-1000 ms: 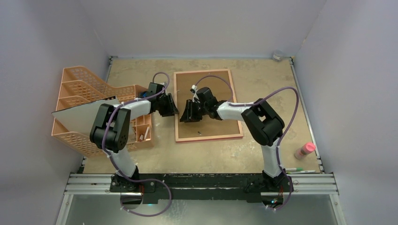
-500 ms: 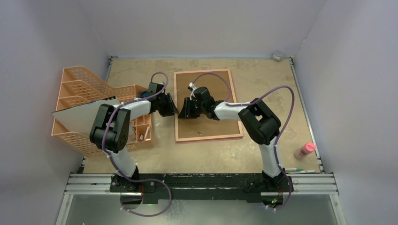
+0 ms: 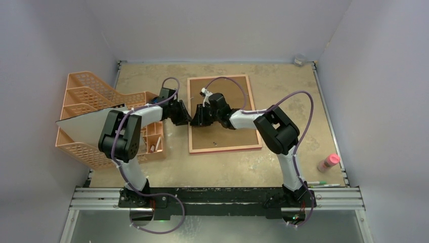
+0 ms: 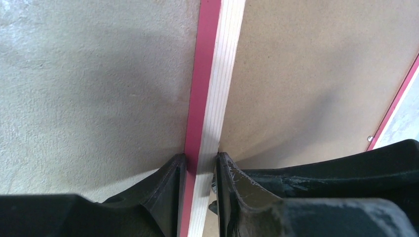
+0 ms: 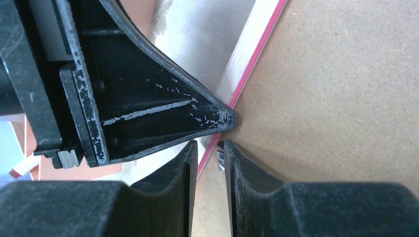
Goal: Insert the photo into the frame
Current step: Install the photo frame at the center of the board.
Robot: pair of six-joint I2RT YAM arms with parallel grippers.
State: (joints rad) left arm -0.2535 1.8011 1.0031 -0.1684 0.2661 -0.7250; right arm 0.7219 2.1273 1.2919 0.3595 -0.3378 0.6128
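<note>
We find the frame [image 3: 226, 148] back-up mid-tabletop, long axis running near edge to far. The left gripper [image 4: 197, 165] pinches its left rail from outside. The right gripper [image 5: 210, 150], jaws narrow, straddles that rail's inner lip opposite. We cannot tell its grip.

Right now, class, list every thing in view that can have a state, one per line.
frame: face down on the table.
backing board: lying inside the frame.
photo: out of the frame, resting on the orange organiser.
left tool: shut on the frame's left rail.
right tool: fingers narrowly apart over the frame's inner edge; grip unclear.
</note>
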